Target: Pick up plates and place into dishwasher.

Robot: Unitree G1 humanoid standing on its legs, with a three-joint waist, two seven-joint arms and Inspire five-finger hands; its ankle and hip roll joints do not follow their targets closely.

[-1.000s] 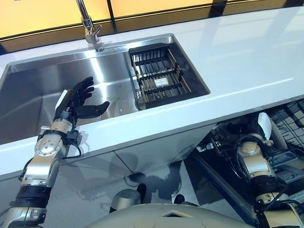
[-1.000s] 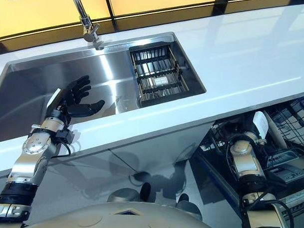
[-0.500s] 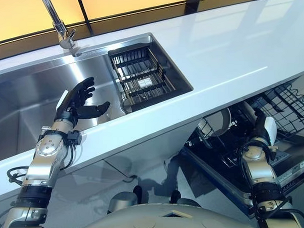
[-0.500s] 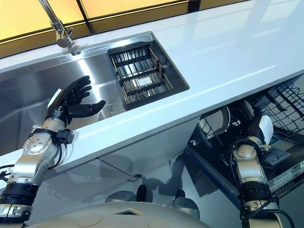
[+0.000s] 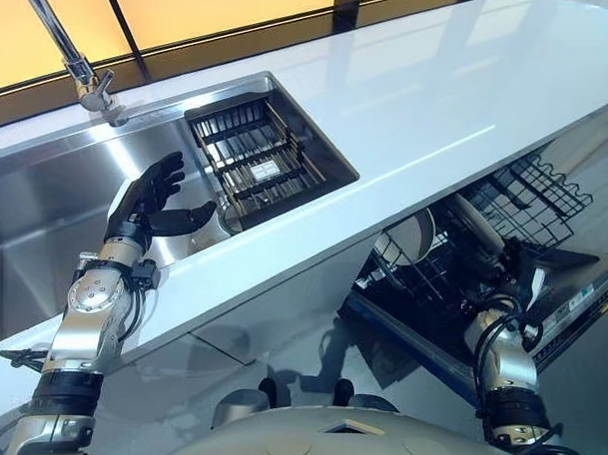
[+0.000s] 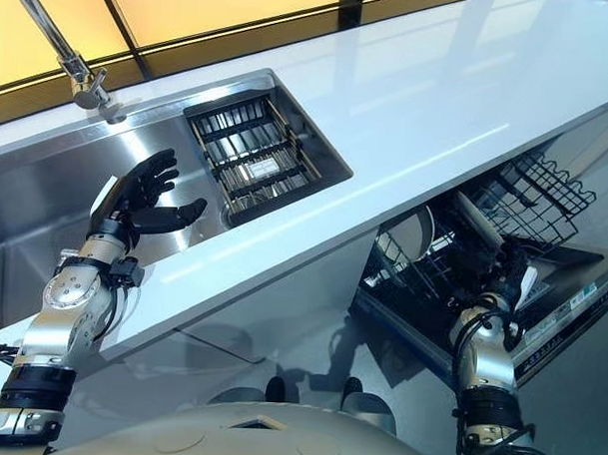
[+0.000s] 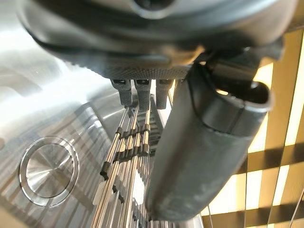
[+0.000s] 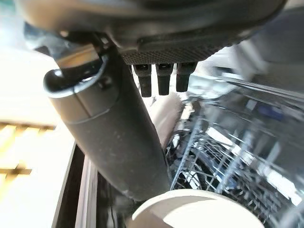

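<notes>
Left eye view: left hand (image 5: 145, 204) raised over sink (image 5: 45, 194), fingers spread, holding nothing, beside dark wire rack (image 5: 248, 158) set in sink. White worktop (image 5: 458, 103) running across. Below its edge, dishwasher rack (image 5: 484, 234) pulled out, pale plate (image 5: 412, 237) standing in it, partly hidden by wires. Right hand (image 6: 510, 285) low beside rack, small and mostly hidden; right wrist view: fingers (image 8: 159, 78) straight, thumb extended, pale plate rim (image 8: 199, 209) cut off at edge.
</notes>
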